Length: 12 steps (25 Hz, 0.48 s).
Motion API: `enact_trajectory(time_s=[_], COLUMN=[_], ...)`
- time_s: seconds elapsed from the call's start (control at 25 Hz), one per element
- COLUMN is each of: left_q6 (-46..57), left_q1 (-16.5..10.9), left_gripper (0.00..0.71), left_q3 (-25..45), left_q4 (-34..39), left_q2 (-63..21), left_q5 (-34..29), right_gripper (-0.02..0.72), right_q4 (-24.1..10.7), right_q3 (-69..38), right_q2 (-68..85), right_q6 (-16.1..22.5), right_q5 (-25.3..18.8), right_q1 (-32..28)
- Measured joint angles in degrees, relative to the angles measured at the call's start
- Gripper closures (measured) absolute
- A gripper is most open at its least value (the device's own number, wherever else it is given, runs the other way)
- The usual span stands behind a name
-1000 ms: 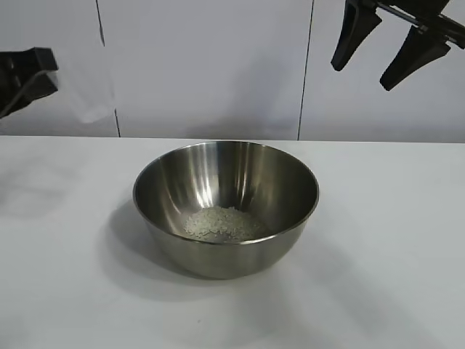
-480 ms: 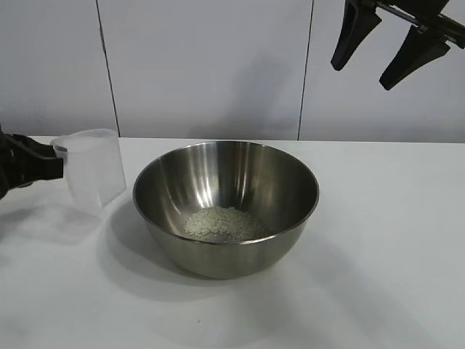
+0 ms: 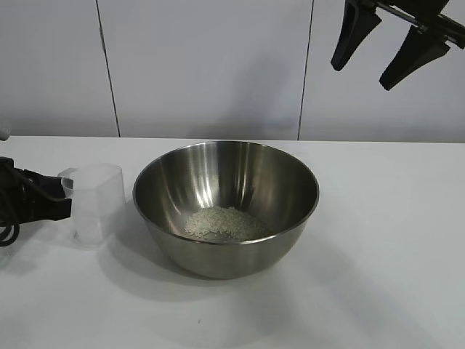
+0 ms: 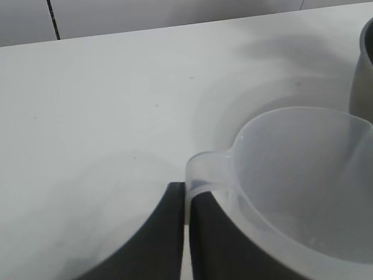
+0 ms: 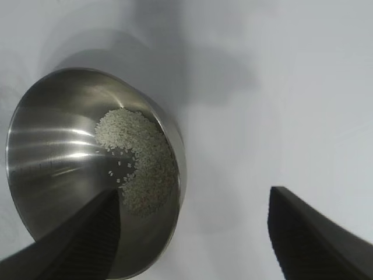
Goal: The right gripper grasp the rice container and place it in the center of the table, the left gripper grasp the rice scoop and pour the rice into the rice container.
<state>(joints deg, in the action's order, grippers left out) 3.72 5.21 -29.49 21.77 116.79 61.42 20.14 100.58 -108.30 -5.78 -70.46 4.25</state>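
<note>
The rice container (image 3: 227, 256), a shiny steel bowl, stands in the middle of the white table (image 3: 385, 240) with a small heap of rice (image 3: 221, 223) inside. The rice scoop (image 3: 94, 205), a clear plastic cup, stands upright and empty on the table just left of the bowl. My left gripper (image 3: 64, 198) is low at the left edge, shut on the scoop's small handle. In the left wrist view the handle sits pinched between the fingertips of the left gripper (image 4: 185, 190), with the rice scoop (image 4: 303, 175) beyond. My right gripper (image 3: 381, 54) hangs open high at the upper right, holding nothing.
White wall panels stand behind the table. The right wrist view looks down past the open right gripper (image 5: 195, 201) onto the rice container (image 5: 46, 157), the rice (image 5: 140, 160) and bare tabletop beside it. The bowl's edge (image 4: 365, 76) shows beside the scoop in the left wrist view.
The left gripper has come down from high at the left, bringing the scoop from the air to stand on the table beside the bowl. The right gripper has not moved.
</note>
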Motion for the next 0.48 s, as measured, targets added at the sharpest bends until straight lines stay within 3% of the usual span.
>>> enact_trajectory(time_s=[0.24, 0.48], left_q6=[-1.1, -1.1], left_q1=[0.0, 0.0], left_gripper=[0.369, 0.312], left_q3=[0.0, 1.4], left_q4=[-0.3, -0.3], left_q2=[0.0, -0.2], left_q5=[0.7, 1.3], right_gripper=[0.209, 0.209], right_q4=[0.0, 0.0], right_q3=[0.0, 0.0], right_q2=[0.0, 0.0], right_q6=[0.0, 0.0], right_q5=[0.0, 0.0], right_q1=[0.0, 0.0])
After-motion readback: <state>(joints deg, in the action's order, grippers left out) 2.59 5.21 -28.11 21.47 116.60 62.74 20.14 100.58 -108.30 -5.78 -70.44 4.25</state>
